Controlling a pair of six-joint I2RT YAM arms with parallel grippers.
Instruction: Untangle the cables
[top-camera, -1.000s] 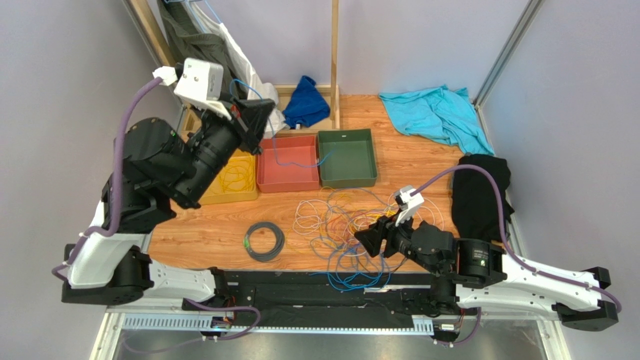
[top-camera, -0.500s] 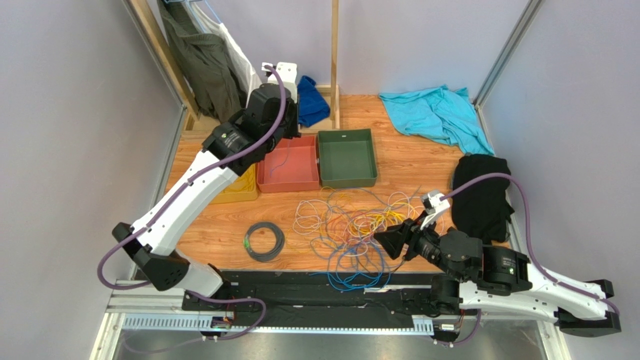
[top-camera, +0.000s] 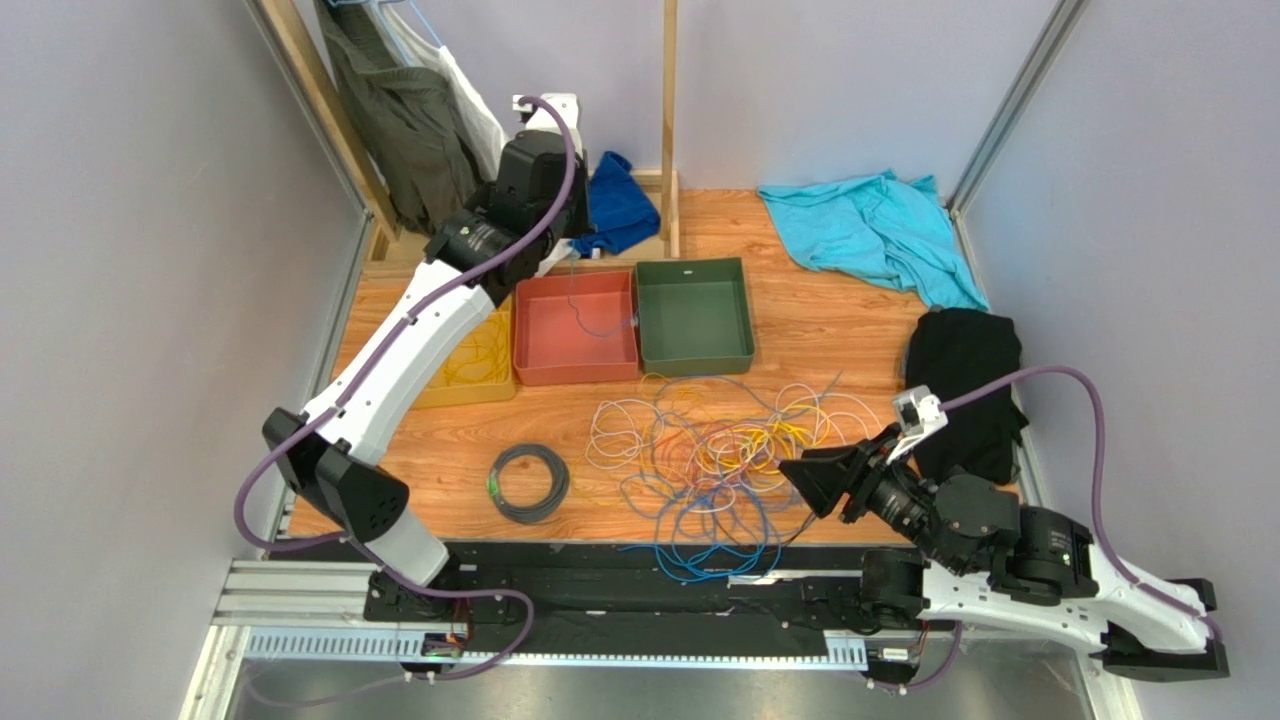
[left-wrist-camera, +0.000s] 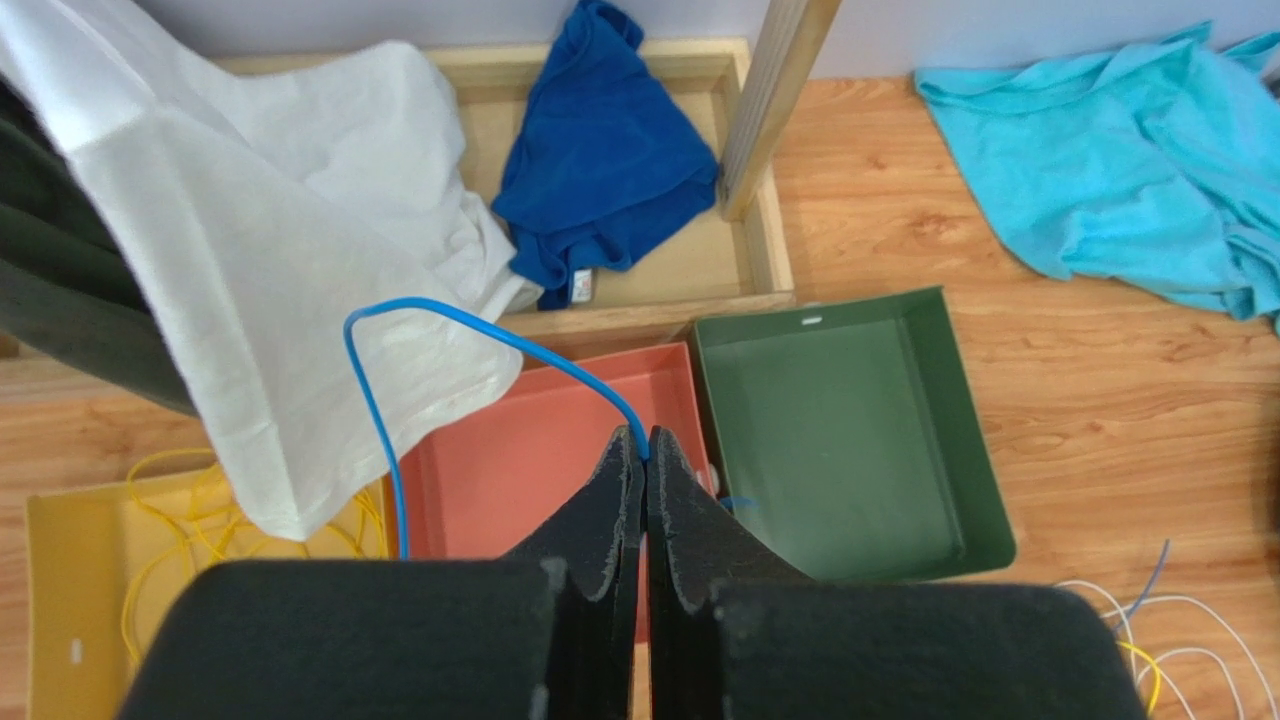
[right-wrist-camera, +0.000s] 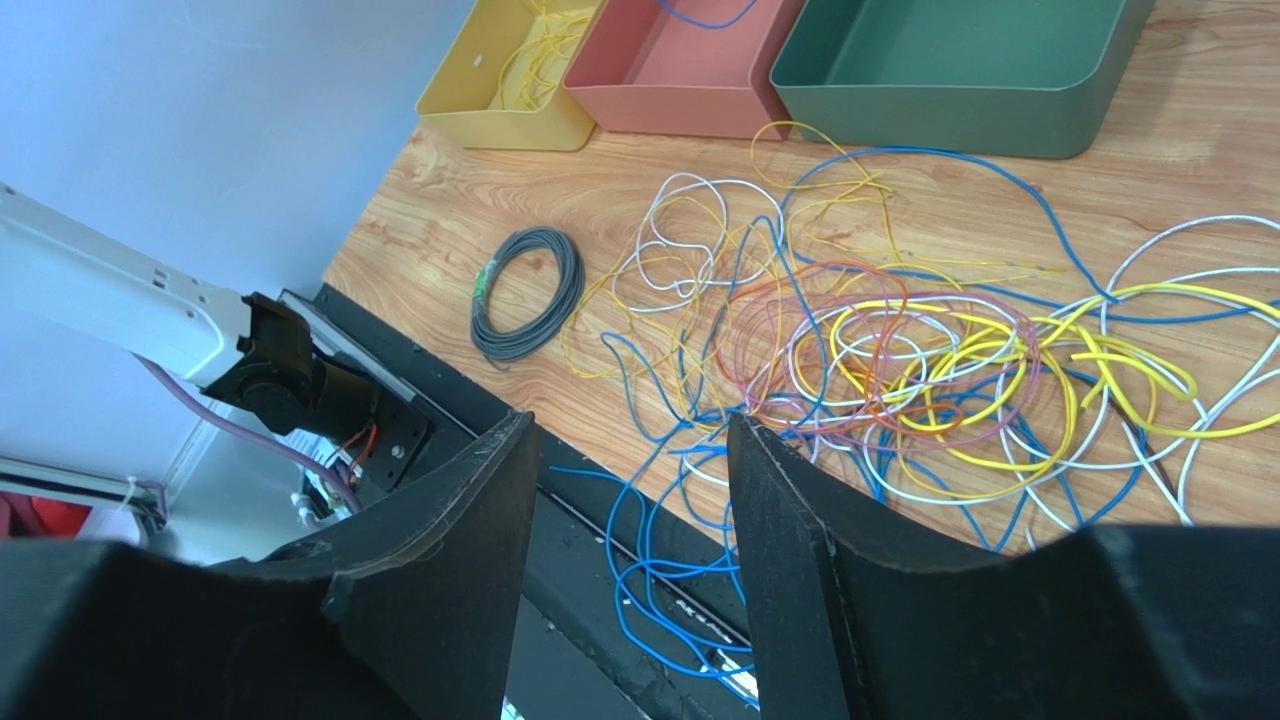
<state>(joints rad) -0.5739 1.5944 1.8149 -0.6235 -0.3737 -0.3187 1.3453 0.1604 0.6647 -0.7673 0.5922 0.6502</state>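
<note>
Blue cable lifted clear, over the red tray

The left gripper (left-wrist-camera: 646, 450), now stretched far out, pinches one blue cable (left-wrist-camera: 406, 302) above the red tray (left-wrist-camera: 481, 480). The right gripper (right-wrist-camera: 631, 432) (spread, empty) has backed off the tangle (right-wrist-camera: 902, 353), which lies mid-table and looks mostly knotted.

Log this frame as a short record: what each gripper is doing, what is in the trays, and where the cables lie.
left gripper: shut on blue cable, above red tray
right gripper: open, empty, at the right side of the tangle
blue cable: loops up from the grip, trails into red tray
yellow tray: holds yellow cables
green tray: no cable inside
tangle: yellow, blue, white, orange cables, in front of trays
black coil: lies apart, left of tangle
</note>
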